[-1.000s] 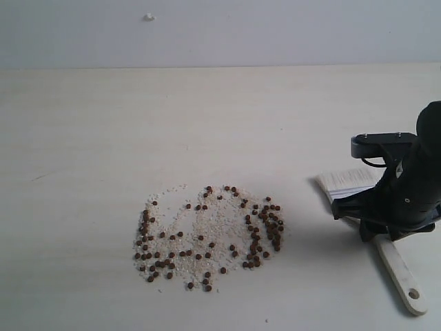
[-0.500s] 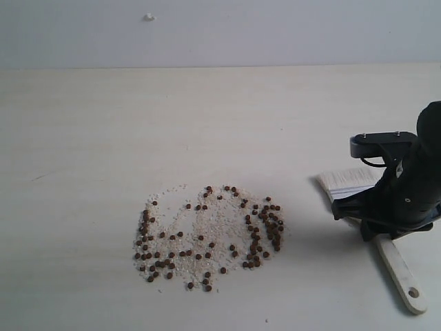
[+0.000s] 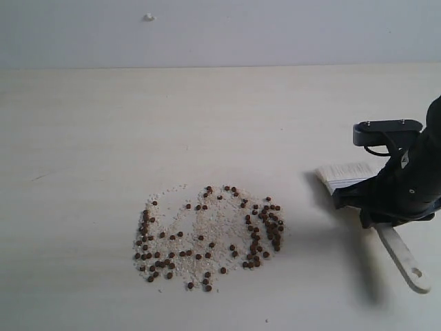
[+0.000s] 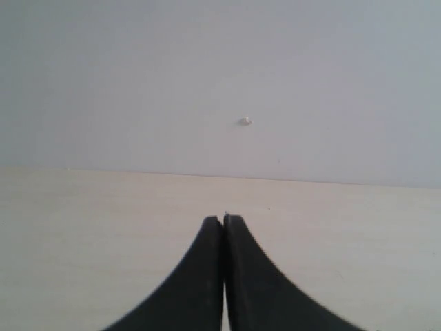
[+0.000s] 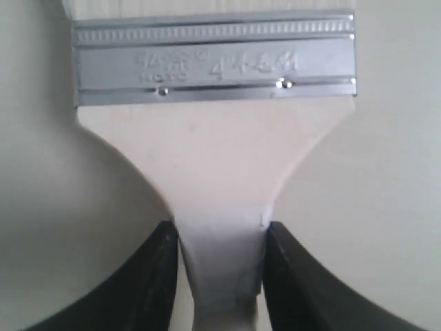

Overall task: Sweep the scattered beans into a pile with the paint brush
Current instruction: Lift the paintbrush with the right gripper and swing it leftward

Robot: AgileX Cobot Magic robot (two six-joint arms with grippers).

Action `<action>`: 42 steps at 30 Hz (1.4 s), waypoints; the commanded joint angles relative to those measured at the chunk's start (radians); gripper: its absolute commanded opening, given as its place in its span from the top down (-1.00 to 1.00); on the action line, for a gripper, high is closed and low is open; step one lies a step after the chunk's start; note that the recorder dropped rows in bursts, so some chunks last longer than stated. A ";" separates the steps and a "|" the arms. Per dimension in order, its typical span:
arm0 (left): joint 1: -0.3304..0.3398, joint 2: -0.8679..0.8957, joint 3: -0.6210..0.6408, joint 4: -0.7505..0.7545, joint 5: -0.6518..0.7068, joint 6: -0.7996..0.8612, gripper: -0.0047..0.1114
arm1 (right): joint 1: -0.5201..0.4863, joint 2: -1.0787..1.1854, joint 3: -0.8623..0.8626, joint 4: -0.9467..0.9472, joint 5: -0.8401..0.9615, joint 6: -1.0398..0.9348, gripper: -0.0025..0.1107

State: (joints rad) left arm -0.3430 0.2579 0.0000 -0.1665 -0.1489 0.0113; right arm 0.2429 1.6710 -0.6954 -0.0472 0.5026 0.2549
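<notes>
A: beans vs paint brush?
B: beans lower centre on desk, left of paint brush; bristles face upper left, handle lower right; right tool clamps handle; left tool closed, empty

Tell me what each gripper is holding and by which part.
The right gripper holds the paint brush by the narrow neck of its wooden handle, just behind the metal ferrule. The left gripper is shut, holding nothing.

Stamped characters on the paint brush ferrule are too blurred to read.
</notes>
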 commanded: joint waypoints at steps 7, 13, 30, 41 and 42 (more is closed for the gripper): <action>-0.005 -0.006 0.000 -0.004 -0.003 0.000 0.92 | 0.001 -0.080 0.000 0.005 -0.006 -0.023 0.96; -0.005 -0.006 0.000 -0.004 -0.003 0.000 0.92 | 0.001 -0.090 -0.011 0.075 -0.004 -0.103 0.96; -0.005 -0.006 0.000 -0.004 -0.003 0.000 0.92 | 0.001 -0.164 -0.011 0.086 0.001 -0.114 0.96; -0.005 -0.006 0.000 -0.004 -0.003 0.000 0.92 | 0.001 -0.269 -0.011 0.102 0.074 -0.122 0.96; -0.005 -0.006 0.000 -0.004 -0.003 0.000 0.92 | 0.001 -0.276 -0.011 0.116 0.079 -0.132 0.96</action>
State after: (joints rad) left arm -0.3430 0.2579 0.0000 -0.1665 -0.1489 0.0113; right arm 0.2429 1.4197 -0.6997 0.0539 0.5667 0.1428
